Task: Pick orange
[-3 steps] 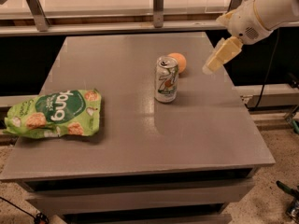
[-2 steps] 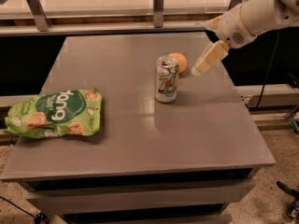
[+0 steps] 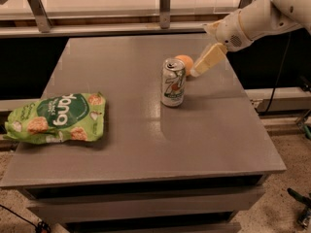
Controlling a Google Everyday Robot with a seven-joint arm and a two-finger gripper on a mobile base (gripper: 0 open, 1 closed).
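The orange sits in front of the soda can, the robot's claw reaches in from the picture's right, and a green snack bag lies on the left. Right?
Not quite: the camera view shows the orange behind the soda can, on its far side. The rest holds: the gripper reaches in from the picture's right, beside the orange, and the green snack bag lies on the left.

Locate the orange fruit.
In the camera view, the round orange fruit sits on the grey table, behind-right of the silver-green soda can; the cream-coloured tool hovers at its right.
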